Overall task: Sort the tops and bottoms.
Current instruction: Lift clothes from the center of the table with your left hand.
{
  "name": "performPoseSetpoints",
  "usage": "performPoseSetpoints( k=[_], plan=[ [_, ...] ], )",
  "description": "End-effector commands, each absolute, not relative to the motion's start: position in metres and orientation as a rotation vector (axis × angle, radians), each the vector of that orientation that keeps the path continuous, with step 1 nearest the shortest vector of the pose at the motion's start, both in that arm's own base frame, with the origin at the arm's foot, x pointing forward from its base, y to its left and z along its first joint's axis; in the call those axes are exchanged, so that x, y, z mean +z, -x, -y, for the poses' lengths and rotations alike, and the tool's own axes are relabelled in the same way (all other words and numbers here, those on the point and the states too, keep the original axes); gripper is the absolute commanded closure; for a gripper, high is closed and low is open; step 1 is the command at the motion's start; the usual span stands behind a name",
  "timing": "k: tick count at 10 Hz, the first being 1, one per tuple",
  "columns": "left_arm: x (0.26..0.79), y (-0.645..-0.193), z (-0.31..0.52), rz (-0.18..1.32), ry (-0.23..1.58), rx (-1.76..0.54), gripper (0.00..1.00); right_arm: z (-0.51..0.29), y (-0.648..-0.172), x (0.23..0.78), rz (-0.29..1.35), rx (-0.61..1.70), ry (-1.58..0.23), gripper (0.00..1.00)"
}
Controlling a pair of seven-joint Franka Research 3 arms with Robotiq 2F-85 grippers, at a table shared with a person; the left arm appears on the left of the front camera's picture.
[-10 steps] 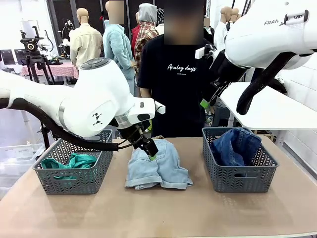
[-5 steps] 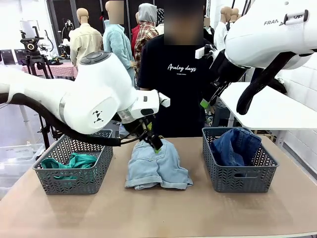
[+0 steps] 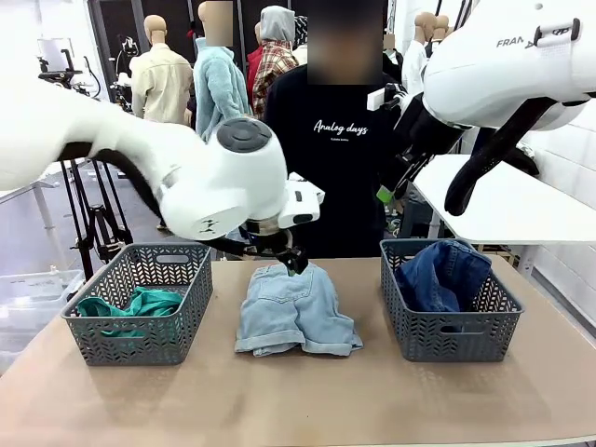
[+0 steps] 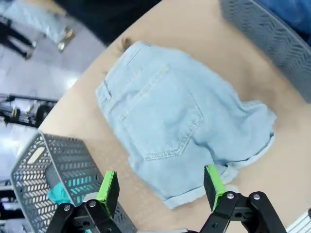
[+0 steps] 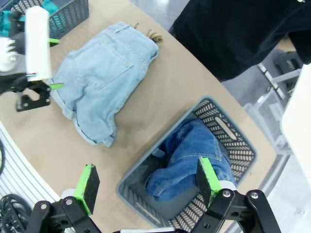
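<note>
Tan tabletop (image 3: 372,400), a person (image 3: 335,158) standing behind it. From the front the left arm (image 3: 223,177) covers most of the left gripper (image 4: 160,171), and the teal-green top (image 3: 140,304) is half sunk in its grey basket (image 3: 140,346). Pale denim shorts (image 4: 180,121) lie flat mid-table, below the left gripper's spread, empty fingers. Dark blue shorts (image 5: 187,155) sit crumpled in the right basket (image 5: 238,145) — beneath the right gripper (image 5: 146,165), likewise wide apart and holding nothing.

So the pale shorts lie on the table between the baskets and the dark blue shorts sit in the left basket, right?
No: the dark blue shorts sit in the right basket, as the front view shows. The pale shorts are as you say.
</note>
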State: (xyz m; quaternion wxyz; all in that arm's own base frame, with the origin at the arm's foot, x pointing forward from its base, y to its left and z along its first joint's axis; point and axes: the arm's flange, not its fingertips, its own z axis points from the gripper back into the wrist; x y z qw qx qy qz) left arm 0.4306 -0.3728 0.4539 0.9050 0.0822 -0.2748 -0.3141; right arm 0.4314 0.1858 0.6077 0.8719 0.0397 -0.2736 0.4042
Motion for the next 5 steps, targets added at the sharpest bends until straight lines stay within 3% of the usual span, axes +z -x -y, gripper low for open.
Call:
performPoseSetpoints(
  k=[1, 5],
  plan=[
    [0.444, -0.438, 0.416, 0.494, -0.178, -0.59, 0.09, -0.186, -0.431, 0.608, 0.569, 0.841, -0.077, 0.0],
    [0.446, -0.434, 0.386, 0.53, -0.185, -0.617, 0.09, -0.186, -0.431, 0.608, 0.569, 0.841, -0.077, 0.0]
  ],
)
